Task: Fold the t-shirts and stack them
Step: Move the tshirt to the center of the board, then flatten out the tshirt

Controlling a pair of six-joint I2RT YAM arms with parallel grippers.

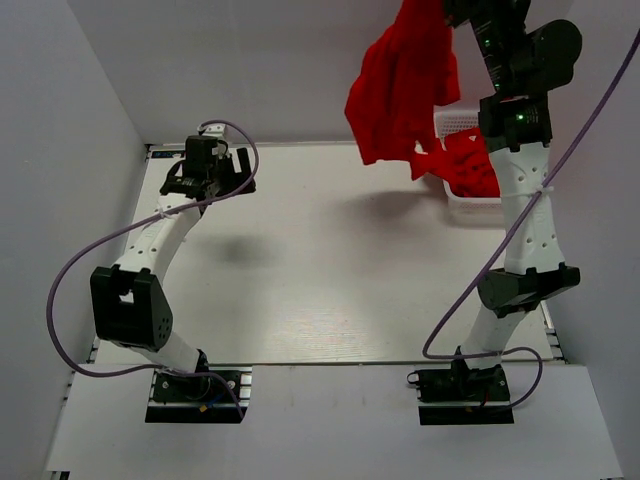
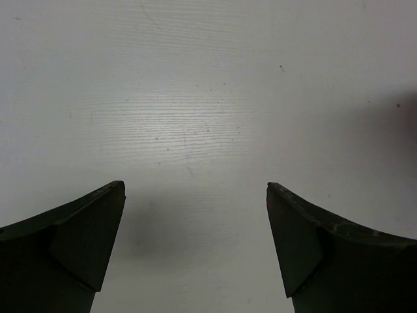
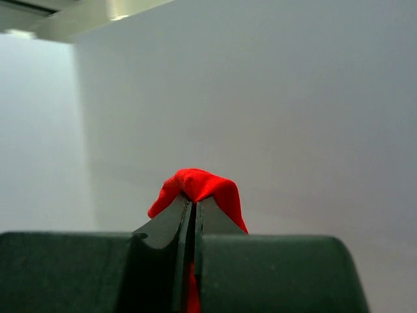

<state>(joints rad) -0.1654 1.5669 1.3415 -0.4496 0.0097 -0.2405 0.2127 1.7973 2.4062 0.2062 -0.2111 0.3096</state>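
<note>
White wood-grain table fills most of the top view, with both arm bases at its near edge. Bright red soft fabric t-shirt hangs bunched in the air over the far right of the table, dangling below the right gripper and clear of the tabletop. White plastic lattice basket sits at the far right corner, partly hidden behind the hanging shirt and the right arm. A heap of red fabric lies in the basket and spills over its left side. Right gripper is raised high, jaws pinched tight on a fold of the hanging shirt that pokes up past the tips. Left gripper hovers over bare table at far left, jaws spread wide, holding nothing, well apart from the shirts.
</note>
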